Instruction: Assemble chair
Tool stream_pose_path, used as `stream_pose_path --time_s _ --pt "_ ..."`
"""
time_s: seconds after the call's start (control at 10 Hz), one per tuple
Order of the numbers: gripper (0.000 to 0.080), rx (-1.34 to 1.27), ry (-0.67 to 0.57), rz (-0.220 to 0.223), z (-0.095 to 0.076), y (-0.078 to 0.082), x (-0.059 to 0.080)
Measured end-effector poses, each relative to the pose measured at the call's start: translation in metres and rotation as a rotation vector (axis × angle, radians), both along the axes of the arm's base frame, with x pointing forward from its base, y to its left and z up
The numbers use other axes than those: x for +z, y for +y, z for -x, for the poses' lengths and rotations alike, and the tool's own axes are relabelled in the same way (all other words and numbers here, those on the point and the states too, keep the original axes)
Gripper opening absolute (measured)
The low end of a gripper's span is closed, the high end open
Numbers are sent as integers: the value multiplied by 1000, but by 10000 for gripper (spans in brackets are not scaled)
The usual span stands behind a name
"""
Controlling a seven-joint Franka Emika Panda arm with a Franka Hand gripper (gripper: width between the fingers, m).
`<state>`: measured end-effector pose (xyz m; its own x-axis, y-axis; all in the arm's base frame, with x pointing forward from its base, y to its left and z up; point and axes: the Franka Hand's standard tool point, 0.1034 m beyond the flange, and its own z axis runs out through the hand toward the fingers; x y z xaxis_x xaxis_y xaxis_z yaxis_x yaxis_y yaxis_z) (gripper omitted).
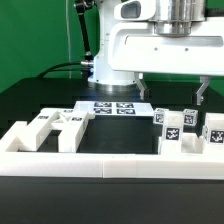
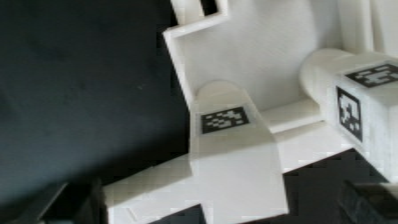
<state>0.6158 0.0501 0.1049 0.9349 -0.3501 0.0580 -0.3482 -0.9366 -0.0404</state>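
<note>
Now my gripper (image 1: 172, 92) hangs wide open and empty over the chair parts (image 1: 172, 126) just beside the marker board (image 1: 112, 107), poised, I judge, to come down around one.

We see a black table (image 1: 30, 100). Taking its bare middle as the dial in the exterior view, the marker board (image 1: 112, 107) lies at twelve o'clock. White chair parts (image 1: 60, 125) lie at nine, tagged chair blocks (image 1: 172, 128) at three, and a low white border wall (image 1: 110, 165) at six.
</note>
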Motion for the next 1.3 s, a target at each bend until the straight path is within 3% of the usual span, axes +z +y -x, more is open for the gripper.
stream_pose_path --time_s 0.4,0.8,1.3 --pt "649 317 -29 24 6 6 -2" --pt "649 353 -32 33 6 3 -4" --pt "649 325 -48 65 28 4 -42"
